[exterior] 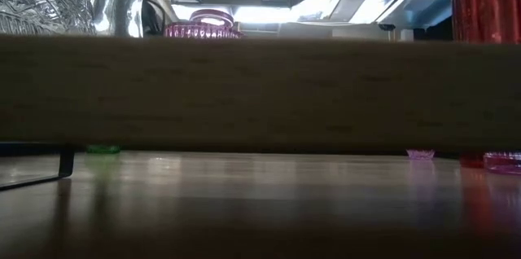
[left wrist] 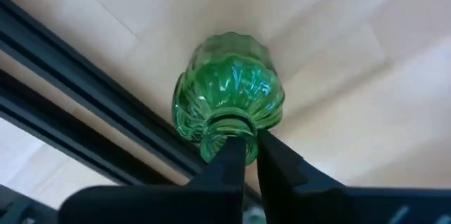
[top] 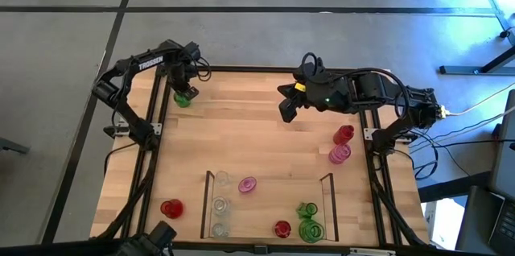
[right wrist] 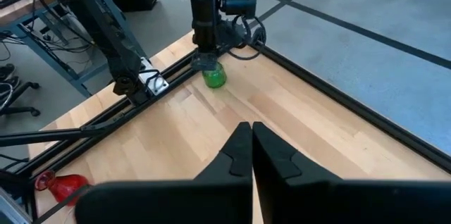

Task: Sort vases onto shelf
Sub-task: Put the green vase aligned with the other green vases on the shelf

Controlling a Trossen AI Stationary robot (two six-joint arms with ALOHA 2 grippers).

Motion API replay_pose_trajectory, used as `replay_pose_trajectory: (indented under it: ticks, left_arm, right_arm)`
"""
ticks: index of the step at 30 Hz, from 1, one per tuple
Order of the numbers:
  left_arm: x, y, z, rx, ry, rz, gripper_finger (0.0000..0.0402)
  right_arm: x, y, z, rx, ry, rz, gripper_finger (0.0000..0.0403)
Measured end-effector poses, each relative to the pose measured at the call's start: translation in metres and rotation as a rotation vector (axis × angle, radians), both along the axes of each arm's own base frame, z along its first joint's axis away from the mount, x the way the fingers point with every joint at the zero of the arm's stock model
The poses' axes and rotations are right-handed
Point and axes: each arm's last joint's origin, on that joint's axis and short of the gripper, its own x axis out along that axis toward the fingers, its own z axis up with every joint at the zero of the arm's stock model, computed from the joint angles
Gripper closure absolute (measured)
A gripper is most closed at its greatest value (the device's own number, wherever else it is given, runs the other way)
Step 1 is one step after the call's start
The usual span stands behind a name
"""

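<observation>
The left end effector (left wrist: 243, 155) pinches the neck of a green vase (top: 183, 99) at the desk's far left corner. The right end effector (right wrist: 251, 155) hovers clenched, holding nothing. Several vases sit on the shelf (top: 269, 189); a few wait outside.

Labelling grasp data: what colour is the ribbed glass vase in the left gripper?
Green: the ribbed translucent glass vase, neck pinched by the left gripper. Left wrist view shows it best.

Wooden shelf (exterior: 260, 88) edge fills view; pink vase (exterior: 203, 27) behind; red vase (exterior: 486, 2) right.
</observation>
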Motion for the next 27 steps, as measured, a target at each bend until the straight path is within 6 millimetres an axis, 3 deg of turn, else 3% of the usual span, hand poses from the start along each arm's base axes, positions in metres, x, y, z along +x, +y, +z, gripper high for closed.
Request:
replay_pose_trajectory:
  ticks: [3,9,15,20,27]
  left_arm:
    - [0.002,-0.013,0.008,-0.039,0.008,-0.049,0.0396]
    - [0.01,-0.05,0.047,0.053,-0.094,-0.162,0.0397]
    - [0.021,-0.094,0.091,0.077,-0.406,-0.247,0.0397]
    - [0.04,-0.128,0.13,0.068,-0.802,-0.356,0.0397]
    - [0.085,-0.174,0.175,0.16,-1.006,-0.532,0.0397]
  right_arm:
    - [-0.001,0.0,-0.001,-0.001,0.013,0.0,0.0403]
    - [-0.001,0.0,-0.002,-0.007,0.026,0.003,0.0403]
    - [-0.004,-0.001,0.0,-0.036,0.021,-0.027,0.0403]
    - [-0.015,-0.004,0.009,-0.088,0.0,-0.071,0.0403]
    - [-0.054,-0.01,0.031,-0.124,-0.061,-0.142,0.0403]
